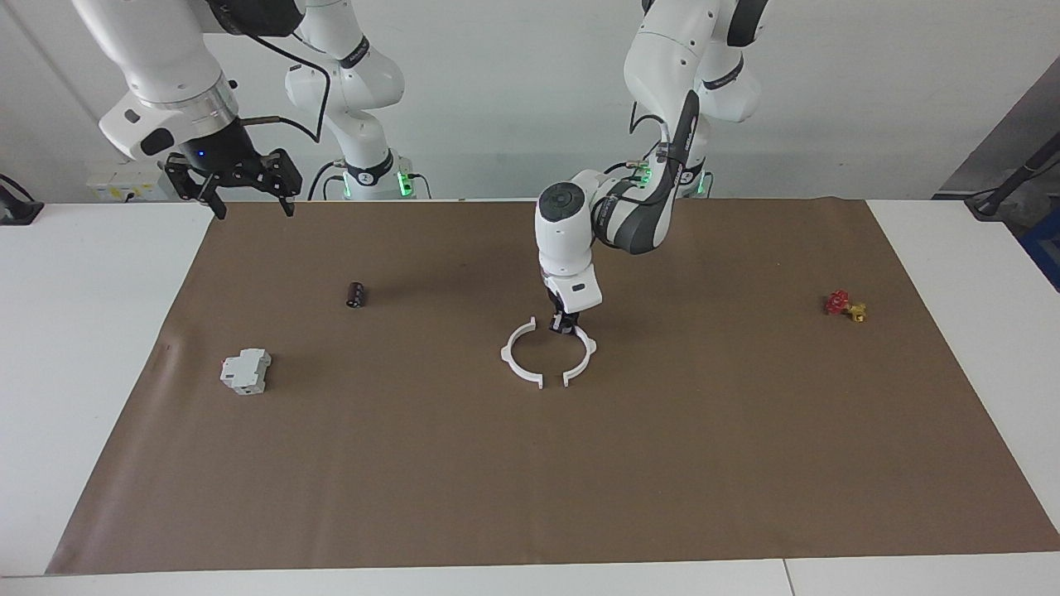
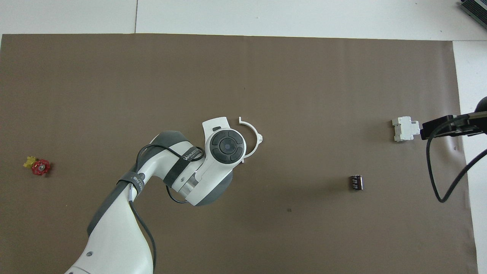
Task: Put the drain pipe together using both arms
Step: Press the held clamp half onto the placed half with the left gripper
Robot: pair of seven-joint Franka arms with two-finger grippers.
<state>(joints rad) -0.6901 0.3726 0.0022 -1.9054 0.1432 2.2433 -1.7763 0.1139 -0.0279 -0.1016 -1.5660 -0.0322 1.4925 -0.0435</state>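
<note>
White arc (image 1: 582,358) at frame centre: left gripper (image 1: 564,325) pinches its top end.
Slide it squarely until tabs meet the other arc (image 1: 520,358); right gripper (image 1: 246,189), spread, waits upper left.

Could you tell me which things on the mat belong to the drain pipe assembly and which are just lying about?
Job:
- two white pipe halves
- left gripper, shut on one half
- right gripper, waiting open

Lying about:
- grey-white block
- black cylinder
- red-and-yellow valve
</note>
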